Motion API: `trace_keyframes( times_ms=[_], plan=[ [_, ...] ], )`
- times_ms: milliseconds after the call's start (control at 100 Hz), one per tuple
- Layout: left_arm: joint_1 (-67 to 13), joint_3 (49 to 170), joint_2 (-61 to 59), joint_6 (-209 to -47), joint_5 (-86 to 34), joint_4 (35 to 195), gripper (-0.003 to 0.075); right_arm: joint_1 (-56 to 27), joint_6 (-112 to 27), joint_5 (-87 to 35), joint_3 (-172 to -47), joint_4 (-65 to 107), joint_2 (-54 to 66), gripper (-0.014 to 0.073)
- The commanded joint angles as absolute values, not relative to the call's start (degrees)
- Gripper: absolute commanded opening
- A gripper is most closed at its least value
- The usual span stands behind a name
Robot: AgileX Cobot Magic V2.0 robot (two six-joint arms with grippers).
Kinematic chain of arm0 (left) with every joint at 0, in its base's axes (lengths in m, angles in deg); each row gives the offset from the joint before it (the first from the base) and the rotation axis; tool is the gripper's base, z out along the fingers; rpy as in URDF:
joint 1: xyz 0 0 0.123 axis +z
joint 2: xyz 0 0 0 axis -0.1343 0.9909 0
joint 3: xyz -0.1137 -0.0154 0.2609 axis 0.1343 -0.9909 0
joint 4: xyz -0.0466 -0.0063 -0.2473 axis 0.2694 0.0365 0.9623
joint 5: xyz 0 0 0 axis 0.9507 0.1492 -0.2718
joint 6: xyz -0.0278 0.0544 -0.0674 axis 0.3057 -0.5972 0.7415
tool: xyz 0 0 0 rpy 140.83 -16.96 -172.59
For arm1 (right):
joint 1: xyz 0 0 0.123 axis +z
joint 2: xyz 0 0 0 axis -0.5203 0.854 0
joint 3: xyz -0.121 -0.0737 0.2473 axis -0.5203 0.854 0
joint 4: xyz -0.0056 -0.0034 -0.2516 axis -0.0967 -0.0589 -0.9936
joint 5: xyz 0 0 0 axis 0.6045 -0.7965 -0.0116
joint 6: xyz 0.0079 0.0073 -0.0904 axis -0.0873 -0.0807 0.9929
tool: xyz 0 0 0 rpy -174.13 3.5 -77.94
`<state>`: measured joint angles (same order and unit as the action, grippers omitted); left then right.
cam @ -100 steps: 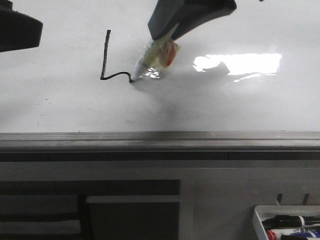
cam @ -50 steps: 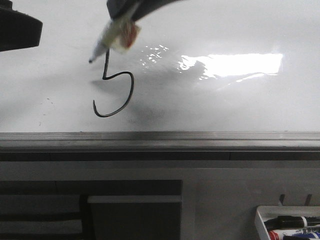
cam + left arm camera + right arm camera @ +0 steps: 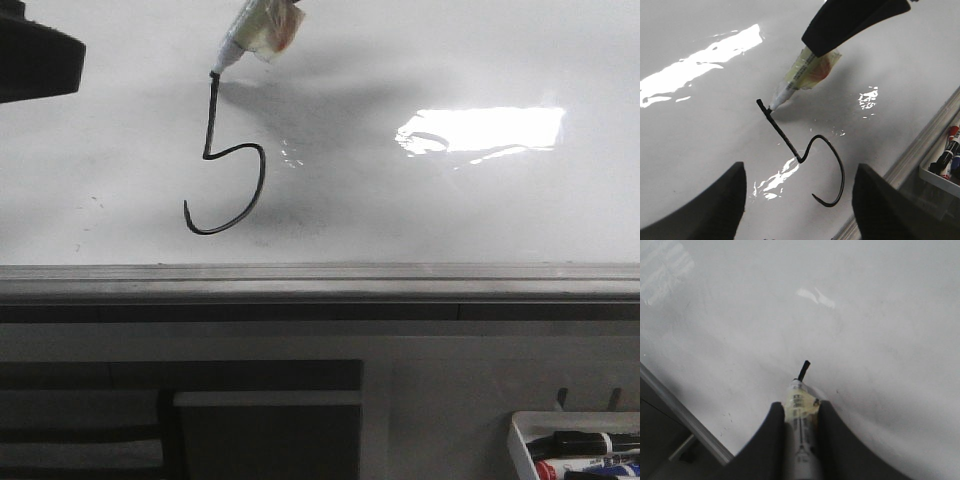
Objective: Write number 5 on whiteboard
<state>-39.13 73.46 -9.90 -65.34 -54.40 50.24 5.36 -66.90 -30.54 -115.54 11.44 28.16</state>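
The whiteboard (image 3: 450, 200) lies flat, glossy white with a glare patch. On it is a black number 5 (image 3: 235, 190) with a tall vertical stroke and a round lower hook; it also shows in the left wrist view (image 3: 812, 150). My right gripper (image 3: 801, 412) is shut on a marker (image 3: 800, 407) with a yellowish label. The marker (image 3: 255, 28) leans down, its tip at the top end of the vertical stroke. Its fingers (image 3: 850, 20) show from the left wrist. My left gripper (image 3: 797, 210) is open and empty, hovering above the board near the 5.
The board's grey metal edge (image 3: 320, 275) runs across the front. A small white tray (image 3: 520, 440) with several markers sits below at the right, also in the left wrist view (image 3: 932, 175). A dark part of my left arm (image 3: 35, 60) is at the upper left.
Earlier the marker tip was starting the hook. The hook has since been drawn, and the marker has moved up to the top of the vertical stroke.
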Motion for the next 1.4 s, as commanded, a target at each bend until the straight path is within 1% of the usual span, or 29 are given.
trace_keyframes(
  times_ms=[0,240,460,670,800,930,1030,1200,1390],
  plan=[
    [-39.2,75.0,-10.4,-64.9,-57.9,50.6,0.0419,4.7,-66.3,-25.7,-118.8,10.8,27.2,-0.0069],
    [-39.2,75.0,-10.4,-64.9,-57.9,50.5,0.0419,3.3,-66.3,-26.2,-119.2,10.7,27.6,-0.0069],
    [-39.2,75.0,-10.4,-64.9,-57.9,50.5,0.0419,-0.3,-66.3,-30.2,-119.2,10.5,27.0,-0.0069],
    [-39.2,75.0,-10.4,-64.9,-57.9,50.4,0.0419,-1.9,-66.3,-34.5,-119.2,10.2,25.9,-0.0069],
    [-39.2,75.0,-10.4,-64.9,-57.9,50.4,0.0419,-1.9,-66.1,-32.7,-119.2,8.9,25.7,-0.0069],
    [-39.2,75.0,-10.4,-64.9,-59.7,47.8,0.0419,0.5,-64.7,-31.3,-119.2,8.9,23.8,-0.0069],
    [-39.2,75.3,-9.9,-64.9,-62.7,44.7,0.0419,4.6,-62.1,-31.7,-119.2,8.9,22.0,-0.0069],
    [-39.2,76.5,-6.7,-64.9,-64.1,41.4,0.0419,11.6,-59.1,-37.3,-119.2,8.9,22.0,-0.0069],
    [-39.2,76.9,-2.3,-64.9,-65.8,39.7,0.0419,14.3,-58.9,-42.1,-119.2,8.8,23.5,-0.0069]
  ],
)
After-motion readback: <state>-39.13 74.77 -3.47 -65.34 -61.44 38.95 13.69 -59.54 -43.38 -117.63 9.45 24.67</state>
